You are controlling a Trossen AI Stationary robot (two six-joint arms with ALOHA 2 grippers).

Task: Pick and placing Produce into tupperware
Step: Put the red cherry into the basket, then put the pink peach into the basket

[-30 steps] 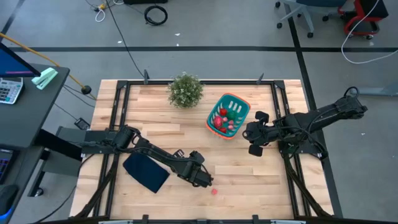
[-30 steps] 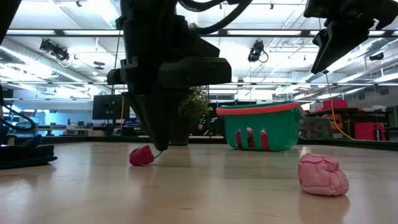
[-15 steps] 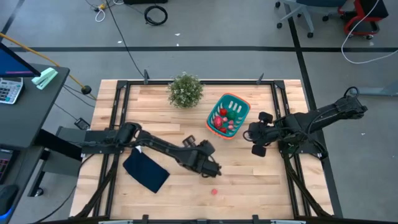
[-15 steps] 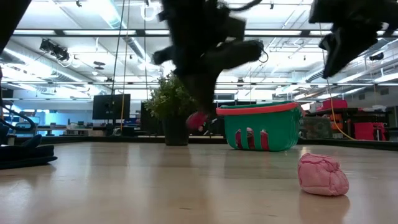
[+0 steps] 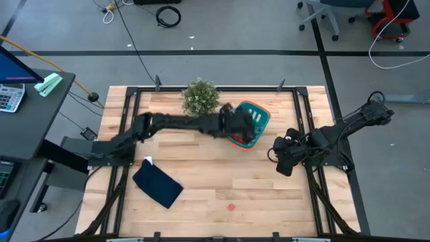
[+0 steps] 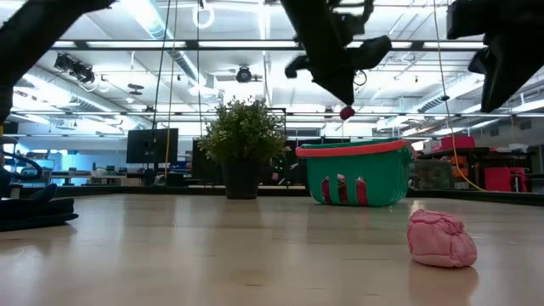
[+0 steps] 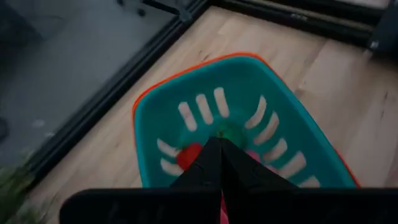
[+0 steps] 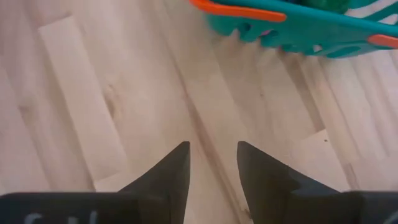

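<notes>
A bushy green potted plant (image 5: 200,97) stands just beside the teal slotted plastic basket with an orange-red rim (image 5: 261,112), a flat dark navy cloth (image 5: 158,186) lying well apart. Red and green toy produce (image 7: 188,155) sits inside the basket — one pink toy piece (image 6: 441,239) rests on the wooden table (image 5: 201,202). The left gripper (image 6: 344,106), over the table a second ago, now hangs above the basket, fingers pinching a small red piece (image 6: 347,112). The right gripper (image 8: 211,163) waits nearby — fingers spread, empty.

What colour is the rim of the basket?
Orange-red, around the teal basket; clearest in the low view.
</notes>
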